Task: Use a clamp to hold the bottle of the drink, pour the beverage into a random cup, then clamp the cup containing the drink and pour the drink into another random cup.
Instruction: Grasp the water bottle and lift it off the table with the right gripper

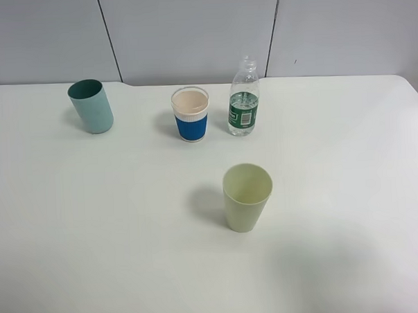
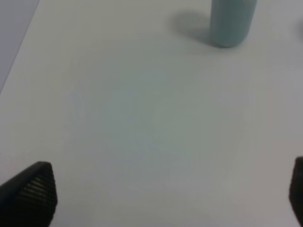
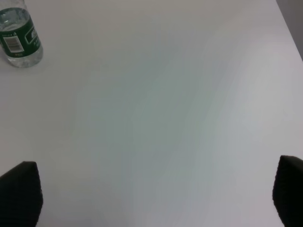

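A clear bottle (image 1: 243, 99) with a green label stands uncapped at the back of the white table, clear liquid in its lower part. Its base also shows in the right wrist view as the bottle (image 3: 19, 38). Just left of it stands the white cup with a blue ribbed sleeve (image 1: 190, 114). A pale yellow-green cup (image 1: 247, 196) stands nearer the front. Neither arm shows in the high view. My left gripper (image 2: 163, 194) hangs open over bare table. My right gripper (image 3: 156, 194) is open too, with nothing between its black fingertips (image 3: 21, 191).
A teal cup (image 1: 91, 106) stands at the back left, and its lower part appears in the left wrist view as the teal cup (image 2: 232, 21). A grey panelled wall runs behind the table (image 1: 94, 238). The table's right edge shows at the far right.
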Controlling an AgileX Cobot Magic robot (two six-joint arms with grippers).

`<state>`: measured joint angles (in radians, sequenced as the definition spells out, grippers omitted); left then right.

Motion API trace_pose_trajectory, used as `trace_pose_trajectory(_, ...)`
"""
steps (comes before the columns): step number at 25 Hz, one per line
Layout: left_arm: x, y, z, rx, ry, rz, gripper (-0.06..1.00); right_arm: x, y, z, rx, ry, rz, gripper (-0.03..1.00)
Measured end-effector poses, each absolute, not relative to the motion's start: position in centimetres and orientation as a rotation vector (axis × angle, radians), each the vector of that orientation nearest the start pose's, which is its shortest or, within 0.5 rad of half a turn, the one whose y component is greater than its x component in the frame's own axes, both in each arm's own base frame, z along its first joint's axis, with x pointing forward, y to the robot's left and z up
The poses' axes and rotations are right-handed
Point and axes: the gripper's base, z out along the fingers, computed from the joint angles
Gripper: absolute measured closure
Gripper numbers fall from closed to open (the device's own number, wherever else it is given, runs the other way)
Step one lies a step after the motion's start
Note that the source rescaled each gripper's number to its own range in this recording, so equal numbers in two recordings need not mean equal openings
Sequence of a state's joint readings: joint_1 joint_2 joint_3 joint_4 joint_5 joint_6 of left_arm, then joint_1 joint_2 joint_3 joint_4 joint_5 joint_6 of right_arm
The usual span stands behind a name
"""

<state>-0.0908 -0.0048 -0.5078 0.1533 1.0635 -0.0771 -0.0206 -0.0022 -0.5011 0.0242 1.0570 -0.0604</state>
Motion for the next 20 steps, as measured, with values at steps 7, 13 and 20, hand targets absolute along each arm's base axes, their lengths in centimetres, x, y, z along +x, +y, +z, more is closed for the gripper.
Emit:
trace_pose_trajectory(7,-0.61,1.28,27.99,0.005,2.026,0.077,-0.06,-0.52,0.14,27.79,-0.023,2.037,-0.020,0.02)
trace_pose_trajectory(13,-0.61,1.28,27.99,0.005,2.026,0.077,-0.06,-0.52,0.13,27.79,-0.005,2.037,-0.011,0.02)
trace_pose_trajectory(20,-0.61,1.28,27.99,0.005,2.026,0.077,-0.06,-0.47,-0.04,28.37,-0.005,2.002,-0.037,0.02)
